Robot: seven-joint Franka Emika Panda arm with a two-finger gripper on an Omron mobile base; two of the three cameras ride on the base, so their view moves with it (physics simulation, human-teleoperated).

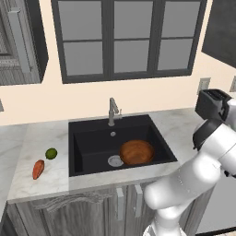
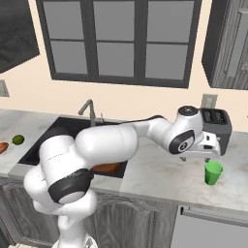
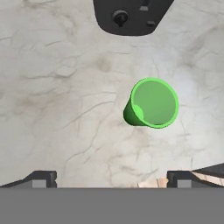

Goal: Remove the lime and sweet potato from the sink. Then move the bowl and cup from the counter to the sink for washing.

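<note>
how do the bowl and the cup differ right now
The bowl is wide, shallow, brown wood; the cup is small, tall, bright green. The bowl already sits in the sink by the drain; the cup stands on the counter under the gripper, jaws spread wide. Both are upright and empty.

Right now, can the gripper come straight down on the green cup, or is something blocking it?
Probably yes. The gripper hangs open above the cup, which stands upright on bare counter. The toaster sits behind it, apart from the cup.

black toaster [image 2: 216, 123], dark-framed window [image 1: 129, 39], wall outlet [image 1: 203, 85]
</note>
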